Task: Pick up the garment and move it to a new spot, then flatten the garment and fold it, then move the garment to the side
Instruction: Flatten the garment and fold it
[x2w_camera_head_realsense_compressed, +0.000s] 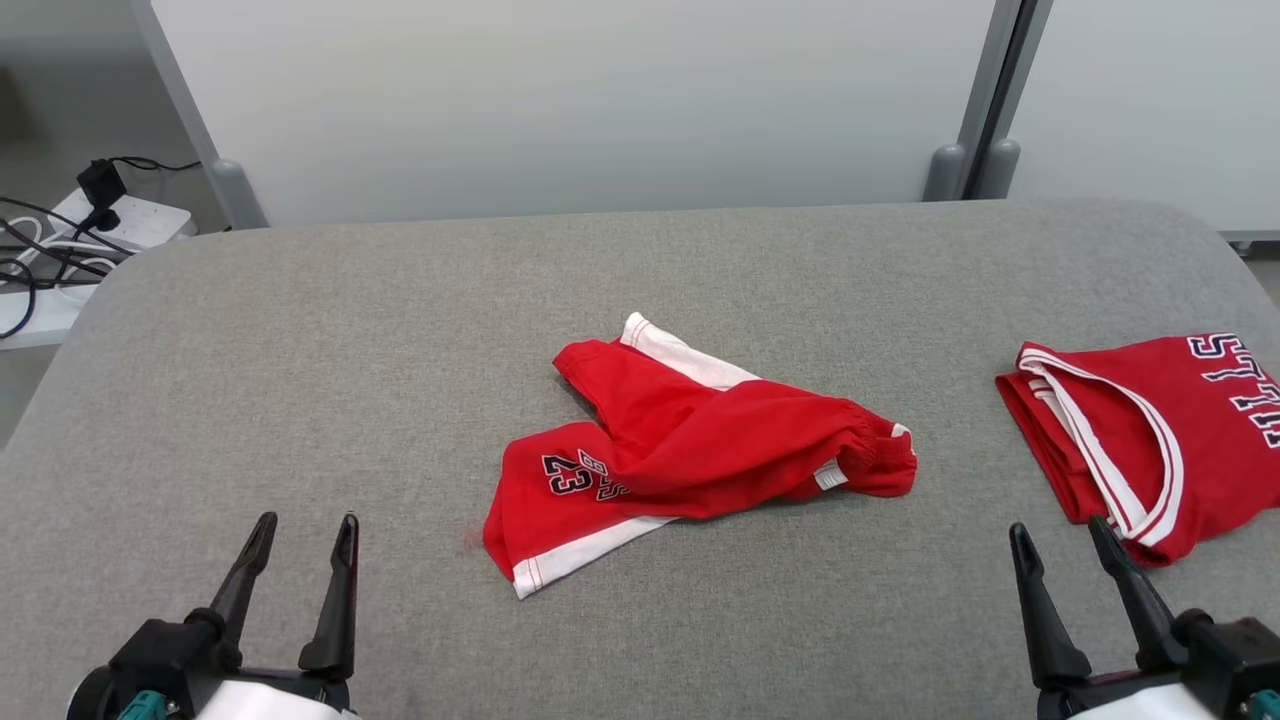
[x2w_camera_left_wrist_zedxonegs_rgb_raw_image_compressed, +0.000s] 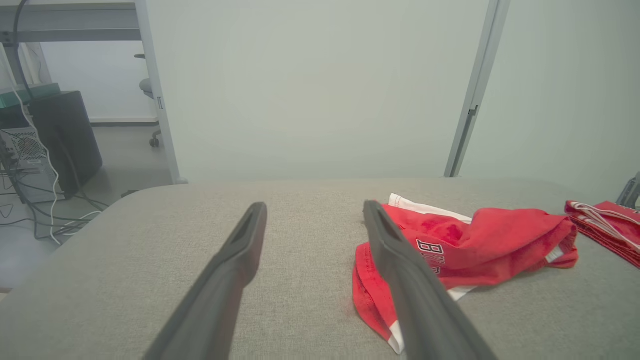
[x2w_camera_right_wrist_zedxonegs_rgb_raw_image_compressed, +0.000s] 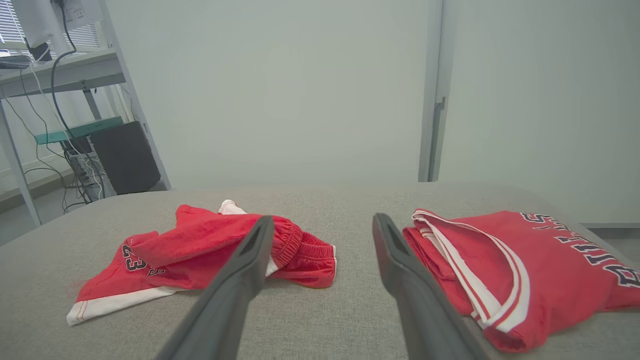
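lying crumpled ahead, between the left gripper (x2w_camera_head_realsense_compressed: 308, 520) and the right gripper (x2w_camera_head_realsense_compressed: 1058, 527), the red shorts (x2w_camera_head_realsense_compressed: 700, 440) are waiting unpicked; both grippers are hanging released, empty. all steps are seemingly remaining.

Fig. 1. One grey bench (x2w_camera_head_realsense_compressed: 300, 350) carrying one crumpled pair of red shorts (x2w_camera_head_realsense_compressed: 700, 440) and one folded red jersey (x2w_camera_head_realsense_compressed: 1150, 430). Two claws, the left claw (x2w_camera_head_realsense_compressed: 307, 520) and the right claw (x2w_camera_head_realsense_compressed: 1058, 525), each with two dark fingers (x2w_camera_head_realsense_compressed: 335, 600). One white power strip (x2w_camera_head_realsense_compressed: 130, 220) on the floor.
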